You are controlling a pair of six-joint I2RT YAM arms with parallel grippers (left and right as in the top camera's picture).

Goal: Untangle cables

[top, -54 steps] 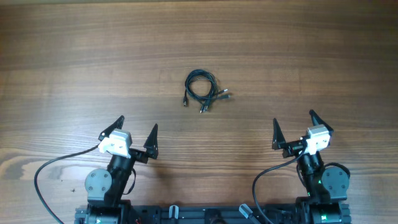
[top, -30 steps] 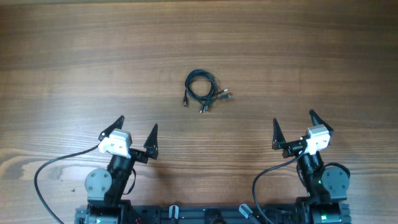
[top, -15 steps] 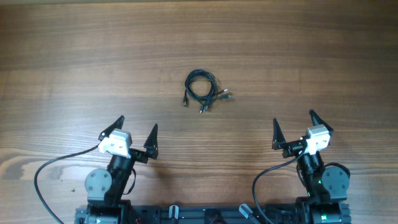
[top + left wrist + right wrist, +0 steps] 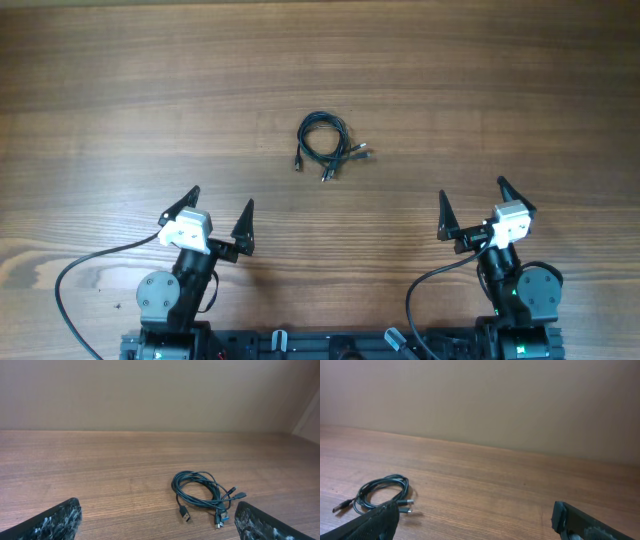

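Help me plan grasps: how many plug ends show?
5 plug ends: one left of the cables, two below them, two together at the right; more may be hidden.

No writing, label, brand or number can be read anywhere from where I stand: not on the cables [image 4: 338, 153], and not on the wooden surface [image 4: 500, 100] under them, in any view.
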